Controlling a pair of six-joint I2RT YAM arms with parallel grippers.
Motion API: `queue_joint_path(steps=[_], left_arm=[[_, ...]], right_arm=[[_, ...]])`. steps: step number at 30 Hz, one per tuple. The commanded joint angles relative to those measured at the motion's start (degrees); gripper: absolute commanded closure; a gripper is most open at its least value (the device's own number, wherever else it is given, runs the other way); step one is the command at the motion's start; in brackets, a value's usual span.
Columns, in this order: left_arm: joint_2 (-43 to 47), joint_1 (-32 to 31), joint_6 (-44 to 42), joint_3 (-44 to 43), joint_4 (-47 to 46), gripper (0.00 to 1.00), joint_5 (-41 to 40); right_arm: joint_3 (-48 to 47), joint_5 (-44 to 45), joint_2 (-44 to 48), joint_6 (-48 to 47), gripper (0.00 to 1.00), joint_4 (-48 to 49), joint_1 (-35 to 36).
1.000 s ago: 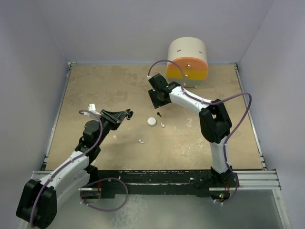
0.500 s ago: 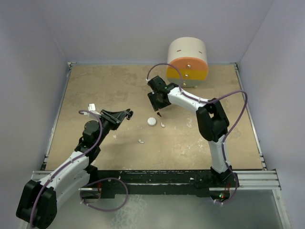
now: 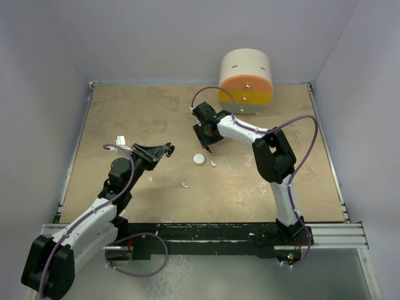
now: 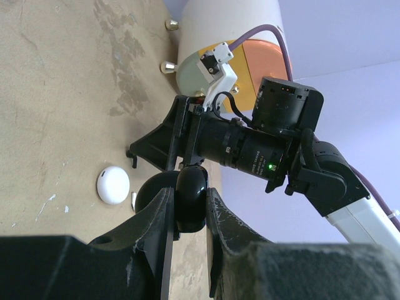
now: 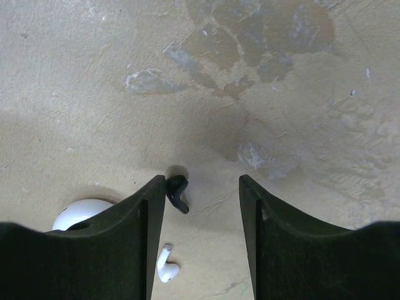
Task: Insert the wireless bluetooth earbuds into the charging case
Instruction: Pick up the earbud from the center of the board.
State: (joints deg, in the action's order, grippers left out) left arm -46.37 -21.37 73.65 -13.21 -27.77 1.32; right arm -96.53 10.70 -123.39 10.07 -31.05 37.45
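The right gripper (image 5: 203,187) hangs low over the table (image 3: 125,112) with its jaws wide, and the black bud (image 5: 177,192) lies between them, though hard by one finger rather than centred. A white bud (image 5: 167,267) lies near it, close to the white disc (image 5: 78,215), likely a second case; another white bud (image 3: 185,185) lies further toward the arm bases. The left gripper (image 4: 187,201) is clamped on a glossy rounded black case (image 4: 191,186), held up off the table. No bud is in a case yet. The black bud looks like hard, smooth plastic of almost no weight, so a grip needs little force. The risk is that it skates or flips away if one finger reaches it first. It is stiff, not fragile at this load, but slick and curved. The best hold is probably across the rounded body, with the stem left free for seating. I would first shift the gripper sideways to centre the bud, then close slowly and low, fingertips near the table
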Motion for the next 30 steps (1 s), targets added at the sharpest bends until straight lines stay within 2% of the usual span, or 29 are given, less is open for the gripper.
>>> queue_joint_path(steps=[1, 22, 30], left_arm=[[0.22, 0.52, -1.59, -0.28, -2.4, 1.0, 0.52], [0.77, 0.53, -1.83, 0.25, -2.08, 1.0, 0.42], [0.76, 0.61, -1.79, 0.3, -2.07, 1.0, 0.43]], right_arm=[[-1.69, -0.75, 0.75, -1.21, 0.47, -0.55, -0.03], [2.11, -3.05, 0.99, -2.61, 0.5, 1.71, 0.72], [2.35, -3.14, 0.64, -2.7, 0.54, 1.7, 0.83]])
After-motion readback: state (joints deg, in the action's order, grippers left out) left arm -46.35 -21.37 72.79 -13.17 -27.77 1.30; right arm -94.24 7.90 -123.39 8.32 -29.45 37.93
